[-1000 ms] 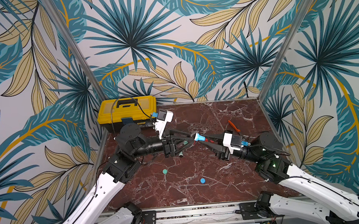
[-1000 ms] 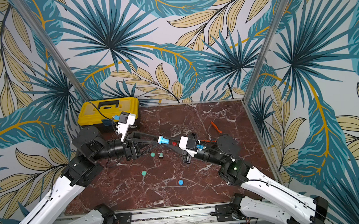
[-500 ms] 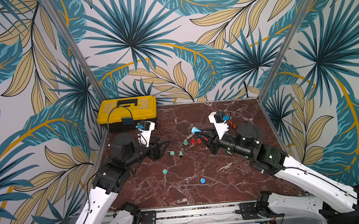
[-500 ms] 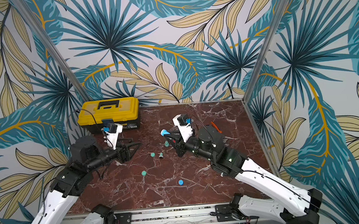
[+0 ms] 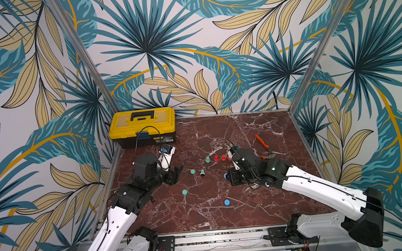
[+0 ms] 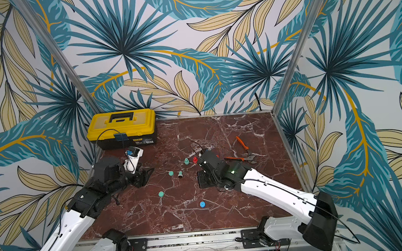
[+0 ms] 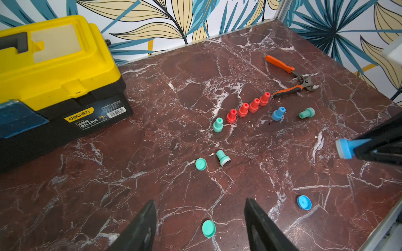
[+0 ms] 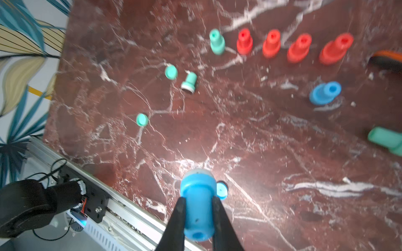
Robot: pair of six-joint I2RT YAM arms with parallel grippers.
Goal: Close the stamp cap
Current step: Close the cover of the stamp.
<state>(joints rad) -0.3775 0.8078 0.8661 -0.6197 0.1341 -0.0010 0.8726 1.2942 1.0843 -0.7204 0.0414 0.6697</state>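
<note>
A blue plastic stamp (image 8: 196,195) is clamped by its handle between the closed jaws of the right gripper (image 8: 199,202), with its pale face uncapped and held over the red marble table (image 5: 251,212). Its round blue cap (image 7: 304,202) lies loose on the table nearby. The left gripper (image 7: 199,201) is held partly open and empty. If the stamp were pressed down off-centre, the light cap would probably skid or flip away. The yellow and black plastic toolbox (image 5: 143,125) is shut, so its contents cannot be seen.
</note>
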